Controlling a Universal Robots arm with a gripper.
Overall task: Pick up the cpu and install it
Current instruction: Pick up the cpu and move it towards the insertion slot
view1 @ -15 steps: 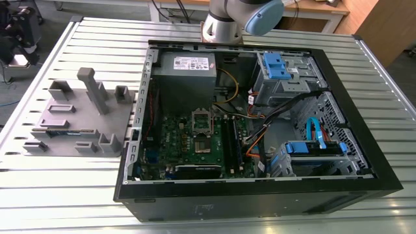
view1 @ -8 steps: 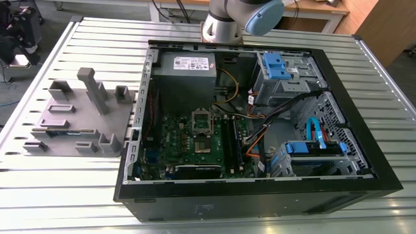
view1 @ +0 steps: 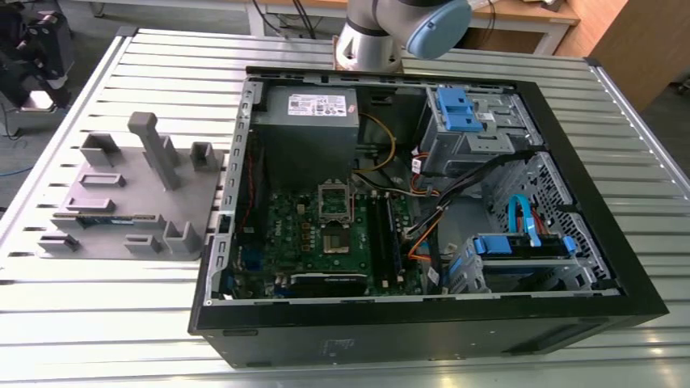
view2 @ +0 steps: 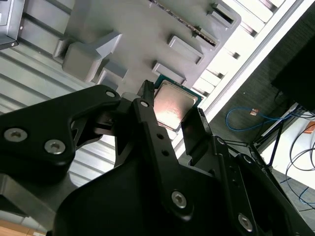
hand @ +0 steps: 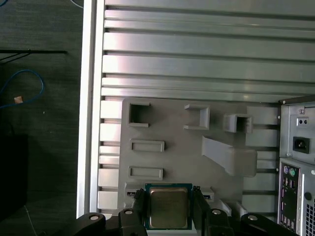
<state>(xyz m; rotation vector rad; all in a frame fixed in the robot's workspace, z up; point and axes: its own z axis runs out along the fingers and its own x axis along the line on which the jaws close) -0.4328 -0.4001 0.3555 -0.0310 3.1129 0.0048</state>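
One grey tray (view1: 121, 204) sits beside the computer case (view1: 431, 327) in the exterior view. In the second wrist view the gripper (view2: 173, 110) is closed on the cpu (view2: 176, 101), by its sides, at the tray's edge. In the first wrist view the cpu is flat, probably so it goes in level.

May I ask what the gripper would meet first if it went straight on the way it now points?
Most likely the grey tray, which lies beyond the cpu clamped in the gripper; the gap between them is unclear.
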